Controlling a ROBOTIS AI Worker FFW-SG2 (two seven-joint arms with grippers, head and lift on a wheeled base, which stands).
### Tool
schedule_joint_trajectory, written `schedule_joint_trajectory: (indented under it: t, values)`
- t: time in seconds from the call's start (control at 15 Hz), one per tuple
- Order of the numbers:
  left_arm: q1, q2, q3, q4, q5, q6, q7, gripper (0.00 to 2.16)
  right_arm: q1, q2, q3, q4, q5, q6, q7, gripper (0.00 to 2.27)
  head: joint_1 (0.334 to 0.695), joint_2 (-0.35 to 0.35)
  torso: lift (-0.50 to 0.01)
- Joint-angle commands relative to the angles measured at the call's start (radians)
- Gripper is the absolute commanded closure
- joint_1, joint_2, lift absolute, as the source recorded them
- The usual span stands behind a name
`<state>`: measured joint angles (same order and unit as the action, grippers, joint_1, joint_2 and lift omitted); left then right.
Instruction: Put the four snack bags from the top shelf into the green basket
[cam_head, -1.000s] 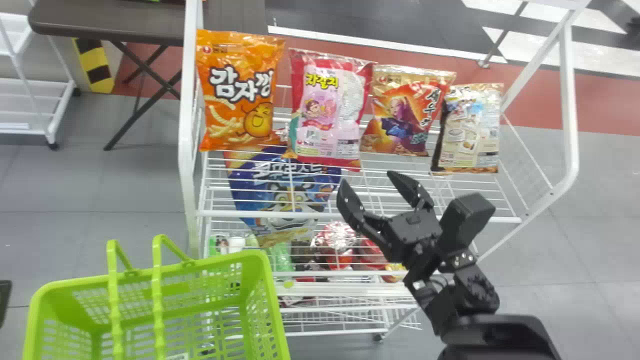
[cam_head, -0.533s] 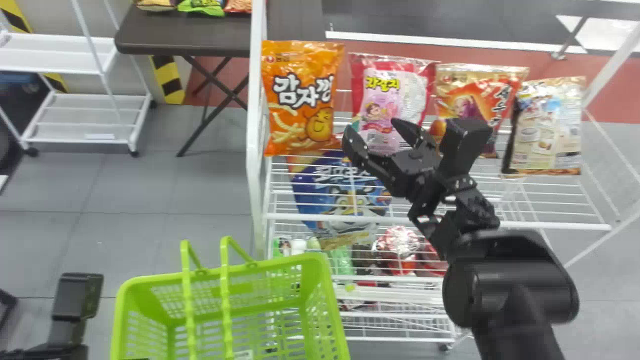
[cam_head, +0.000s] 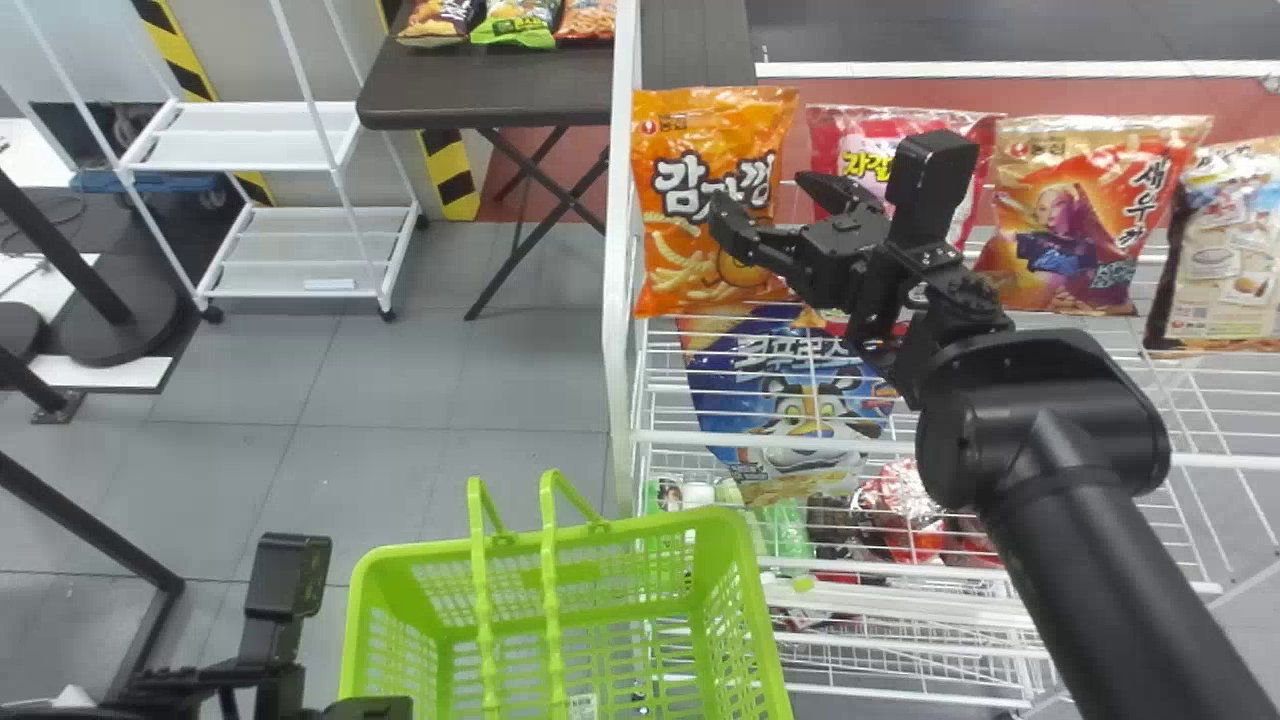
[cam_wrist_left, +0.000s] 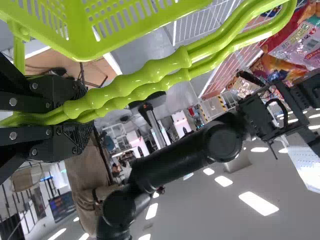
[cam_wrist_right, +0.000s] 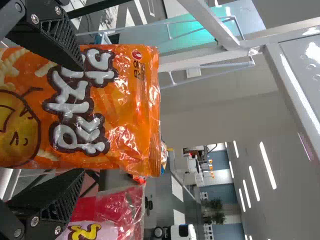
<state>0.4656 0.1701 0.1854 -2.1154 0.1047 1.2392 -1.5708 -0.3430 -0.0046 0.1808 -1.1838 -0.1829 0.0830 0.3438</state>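
Orange bag (cam_head: 680, 260): upright on the top shelf (cam_head: 1230, 461), upper centre of the head view; the likely first pick, being nearest the basket side.
Other three: pink bag (cam_head: 870, 125), red-and-gold bag (cam_head: 1060, 225) and cream bag (cam_head: 1230, 250), in a row towards the right edge, all on the shelf. Standing face-on, they probably suit a pinch across the front.
Right gripper (cam_head: 765, 200): fingers spread wide, nothing held; overlaps the orange bag, upper centre. The spread presumably leaves room to straddle it.
Left gripper (cam_wrist_left: 75, 119): fingers closed on the basket handles (cam_wrist_left: 150, 72), left of the left wrist view. Judged purpose: keep the basket steady, mouth up, for a short transfer.
Green basket (cam_head: 650, 524): lower centre of the head view, near the shelf front.
Views: head view gives row and basket together; right wrist view adds fingers overlapping the orange bag's face, contact uncertain; left wrist view adds the grip on both handles.
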Motion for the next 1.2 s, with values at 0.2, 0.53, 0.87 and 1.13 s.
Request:
schedule_joint_trajectory:
  t: [0.2, 0.53, 0.87, 1.13]
  values:
    - [-0.005, 0.005, 0.005, 0.011, 0.009, 0.000, -0.010, 2.15, -0.062, 0.006, 0.045, 0.082, 0.003, 0.008, 0.069, 1.06, 0.695, 0.086, 0.000]
    - [-0.005, 0.006, 0.014, 0.015, 0.013, 0.000, -0.010, 2.15, -0.045, 0.006, 0.043, 0.064, -0.003, 0.042, 0.055, 2.25, 0.695, 0.107, 0.000]
    - [0.005, 0.008, 0.043, 0.018, 0.030, -0.007, -0.010, 2.15, 0.091, 0.006, 0.032, -0.163, 0.022, 0.079, 0.043, 2.25, 0.695, 0.120, 0.000]
    - [-0.018, 0.009, 0.057, 0.011, 0.035, -0.007, -0.010, 2.15, 0.291, 0.006, -0.041, -0.494, 0.092, 0.153, -0.008, 2.25, 0.695, 0.124, 0.000]
